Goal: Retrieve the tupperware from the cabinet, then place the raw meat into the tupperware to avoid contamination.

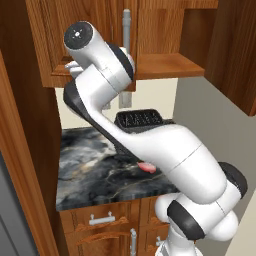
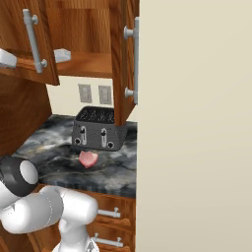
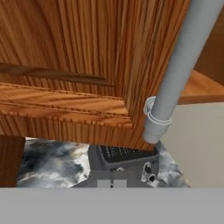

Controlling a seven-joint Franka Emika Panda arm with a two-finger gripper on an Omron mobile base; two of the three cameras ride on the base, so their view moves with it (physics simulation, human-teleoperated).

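Observation:
The cabinet point(image 1: 165, 25) hangs above the counter. Its right door point(image 2: 120, 59) is swung wide open and its left door point(image 2: 29, 44) faces me with its grey bar handle point(image 3: 175, 83). A small whitish box, the tupperware point(image 2: 62, 55), sits on the cabinet shelf point(image 1: 170, 65) just past the left door's edge. The raw meat point(image 2: 88, 158) lies pink on the dark marble counter point(image 1: 90, 165), in front of the toaster. My gripper point(image 2: 9, 58) is up against the lower part of the left door, shut. Its fingertips show close together, and I see nothing held in it.
A dark grey toaster point(image 2: 98, 129) stands at the back of the counter under the cabinet, with two wall outlets point(image 2: 94, 93) behind it. Lower drawers point(image 1: 102, 220) sit under the counter edge. A tall wooden panel point(image 1: 20, 150) closes the left side, and a plain wall point(image 2: 197, 147) the right.

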